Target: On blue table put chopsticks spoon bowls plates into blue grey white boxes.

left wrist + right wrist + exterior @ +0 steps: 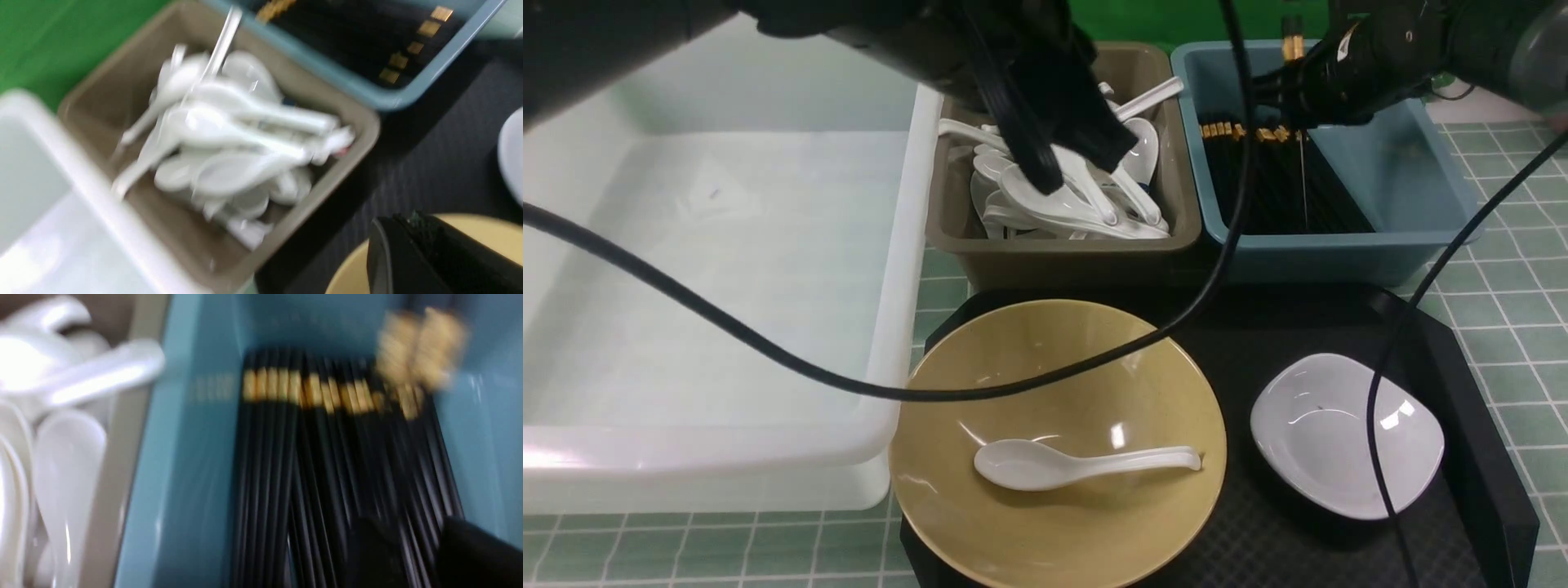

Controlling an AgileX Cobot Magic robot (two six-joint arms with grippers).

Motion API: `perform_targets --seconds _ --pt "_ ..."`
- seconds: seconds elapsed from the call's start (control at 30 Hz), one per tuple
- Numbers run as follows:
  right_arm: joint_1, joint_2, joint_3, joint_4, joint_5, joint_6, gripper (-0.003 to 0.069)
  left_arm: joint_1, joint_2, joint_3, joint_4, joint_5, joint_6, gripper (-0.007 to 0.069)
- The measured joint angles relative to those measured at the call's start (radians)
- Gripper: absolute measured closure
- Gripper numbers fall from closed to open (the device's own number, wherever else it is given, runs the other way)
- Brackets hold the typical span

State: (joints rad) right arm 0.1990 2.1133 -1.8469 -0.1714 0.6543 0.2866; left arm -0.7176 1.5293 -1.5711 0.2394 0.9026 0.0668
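Yellow bowl [1054,343] sits on a black tray [1282,327] on the tiled desk [1503,269], with one white spoon [1045,465] lying inside it and a white plate [1339,433] just beside it on the same tray. Behind the tray stand a grey box [1062,257] heaped with spoons [1078,204] and a blue box [1339,257] holding black chopsticks [1258,188]; a large white box [907,245] lies to the left.

The front view shows both fingers of the left hand [1082,159], shut together above the heap with nothing between them. Its wrist view, blurred, shows both dark fingers over the bowl's rim.

Right hand [1303,94] hangs over the blue box, where a gold-tipped pair [1290,47] stands upright. The right wrist view smears those tips above the rest. Whether this hand grips them cannot be told.
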Motion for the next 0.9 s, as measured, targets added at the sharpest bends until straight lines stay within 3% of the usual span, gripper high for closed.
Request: perform_targets --seconds 0.07,0.17,0.33,0.43,0.63,0.9 --pt "0.000 -0.011 -0.025 0.025 0.085 -0.037 0.0275 0.000 -0.010 0.008 0.011 0.030 -0.017 0.0623" --pt "0.000 -0.053 -0.072 0.109 0.251 -0.208 0.0207 0.000 -0.067 0.064 0.000 0.046 -0.028 0.0623" --pt "0.000 -0.148 -0.104 0.256 0.476 -0.474 0.0188 0.000 -0.221 0.215 -0.045 0.051 -0.034 0.0623" --pt "0.000 -0.208 -0.102 0.328 0.558 -0.569 0.0188 0.000 -0.322 0.322 -0.086 0.055 -0.034 0.0623" --pt "0.054 -0.353 0.038 0.394 0.585 -0.699 0.0187 0.000 -0.507 0.545 -0.172 0.063 -0.034 0.0623" --pt "0.271 -0.429 0.237 0.401 0.589 -0.947 0.0186 0.000 -0.643 0.712 -0.189 0.063 -0.034 0.0623"
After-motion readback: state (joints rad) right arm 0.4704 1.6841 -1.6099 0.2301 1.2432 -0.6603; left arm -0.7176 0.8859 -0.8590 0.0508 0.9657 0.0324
